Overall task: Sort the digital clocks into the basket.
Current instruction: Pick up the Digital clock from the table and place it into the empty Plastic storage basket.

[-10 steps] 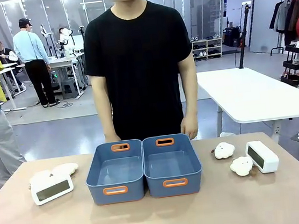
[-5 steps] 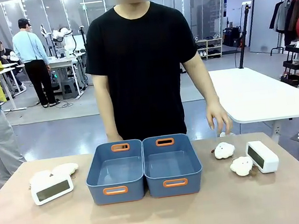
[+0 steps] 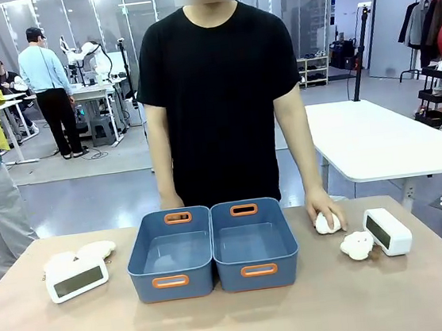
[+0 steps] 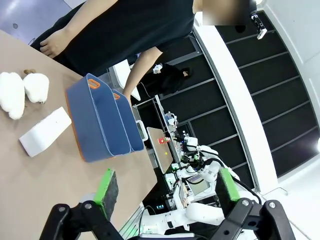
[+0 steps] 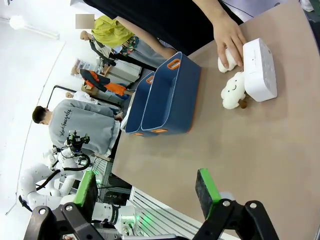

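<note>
Digital clocks [image 3: 77,279] [image 3: 387,231] flank the blue baskets [image 3: 195,285]; cloud toys [image 3: 95,249] sit behind the left one, and the person's hand [image 3: 319,202] covers a cloud toy [image 3: 329,223] near the right one. Left gripper [image 4: 166,186] and right gripper [image 5: 147,187] gape empty.

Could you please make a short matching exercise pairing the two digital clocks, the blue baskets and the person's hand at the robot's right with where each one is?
Things:
1. left digital clock
2. right digital clock
3. blue baskets
4. person's hand at the robot's right

Places:
A. side by side at the middle of the table
B. on a cloud toy near the far edge
C. in front of two cloud toys, display facing the robot
D. beside a lone cloud toy, display angled towards the middle

Pairs: 1-C, 2-D, 3-A, 4-B
</note>
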Action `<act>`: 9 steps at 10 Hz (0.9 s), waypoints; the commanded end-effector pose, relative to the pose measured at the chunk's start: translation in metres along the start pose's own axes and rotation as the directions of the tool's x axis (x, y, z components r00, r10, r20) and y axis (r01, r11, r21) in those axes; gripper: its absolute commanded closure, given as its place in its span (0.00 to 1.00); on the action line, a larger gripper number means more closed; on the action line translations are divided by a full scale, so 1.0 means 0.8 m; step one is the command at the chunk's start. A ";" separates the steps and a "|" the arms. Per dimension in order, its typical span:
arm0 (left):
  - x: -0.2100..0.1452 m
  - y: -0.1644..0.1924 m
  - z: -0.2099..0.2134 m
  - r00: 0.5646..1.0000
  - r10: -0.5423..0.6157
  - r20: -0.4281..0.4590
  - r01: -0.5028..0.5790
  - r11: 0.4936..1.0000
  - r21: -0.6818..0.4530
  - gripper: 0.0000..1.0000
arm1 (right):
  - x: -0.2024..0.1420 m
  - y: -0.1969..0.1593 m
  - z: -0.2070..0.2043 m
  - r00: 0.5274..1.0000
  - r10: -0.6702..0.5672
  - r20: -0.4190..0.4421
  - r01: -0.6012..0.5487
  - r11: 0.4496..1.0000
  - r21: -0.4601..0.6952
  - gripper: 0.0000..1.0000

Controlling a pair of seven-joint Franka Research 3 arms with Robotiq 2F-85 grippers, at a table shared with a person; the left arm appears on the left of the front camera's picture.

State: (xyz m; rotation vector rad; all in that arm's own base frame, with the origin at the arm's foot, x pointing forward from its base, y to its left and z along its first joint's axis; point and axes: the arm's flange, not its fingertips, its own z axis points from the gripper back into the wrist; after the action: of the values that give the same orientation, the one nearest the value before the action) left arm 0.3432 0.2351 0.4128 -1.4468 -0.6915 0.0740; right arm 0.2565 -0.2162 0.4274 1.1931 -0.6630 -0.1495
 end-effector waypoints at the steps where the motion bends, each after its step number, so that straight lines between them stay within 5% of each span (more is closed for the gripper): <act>1: 0.000 -0.001 0.001 1.000 -0.001 -0.001 0.001 1.000 -0.003 0.00 | 0.001 0.000 -0.002 1.000 0.003 -0.005 -0.003 1.000 0.010 0.00; 4: 0.000 0.000 0.000 1.000 0.000 0.000 0.000 1.000 0.000 0.00 | 0.001 0.000 -0.002 1.000 0.003 -0.005 -0.003 1.000 0.010 0.00; 7: 0.038 -0.055 -0.041 0.987 -0.096 -0.131 0.134 0.934 0.330 0.00 | 0.001 0.000 -0.002 1.000 0.003 -0.005 -0.003 1.000 0.010 0.00; 9: 0.071 -0.078 -0.109 0.918 -0.219 -0.332 0.374 0.755 0.539 0.00 | 0.001 0.000 -0.002 1.000 0.003 -0.005 -0.003 1.000 0.010 0.00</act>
State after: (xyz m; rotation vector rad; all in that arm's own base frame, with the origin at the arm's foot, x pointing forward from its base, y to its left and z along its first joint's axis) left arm 0.3911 0.1965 0.4933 -0.8861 -0.6857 -0.0817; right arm 0.2567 -0.2159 0.4270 1.1936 -0.6615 -0.1495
